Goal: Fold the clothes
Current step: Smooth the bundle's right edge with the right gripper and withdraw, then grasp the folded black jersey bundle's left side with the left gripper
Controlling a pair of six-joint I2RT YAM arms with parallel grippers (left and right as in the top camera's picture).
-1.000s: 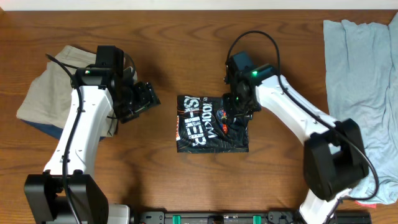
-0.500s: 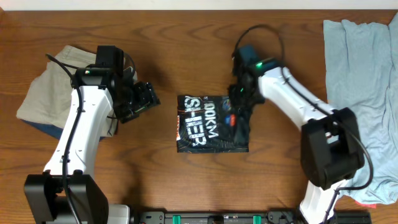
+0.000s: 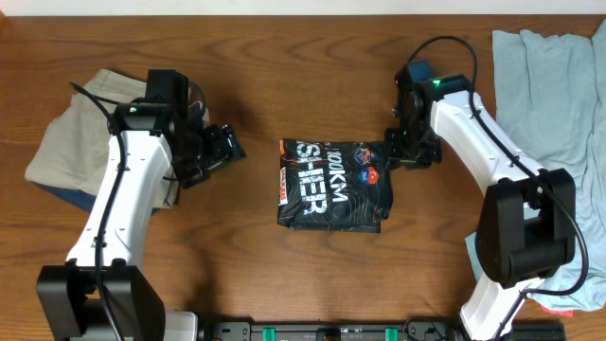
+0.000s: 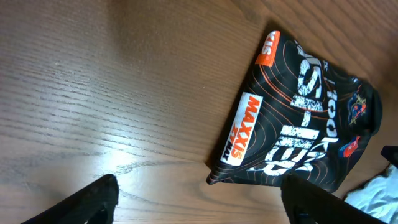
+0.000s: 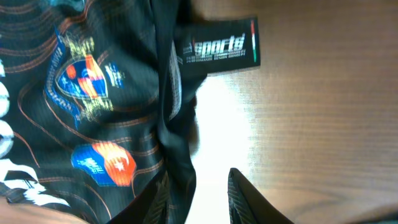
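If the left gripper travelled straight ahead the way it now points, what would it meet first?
Probably the black jersey: its near corner with the orange label lies straight ahead of the open left gripper. Depth is unclear, so it might touch bare table first.

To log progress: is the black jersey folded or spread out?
Folded. The black jersey lies as a compact rectangle on the table, its lettering cut off at one edge.
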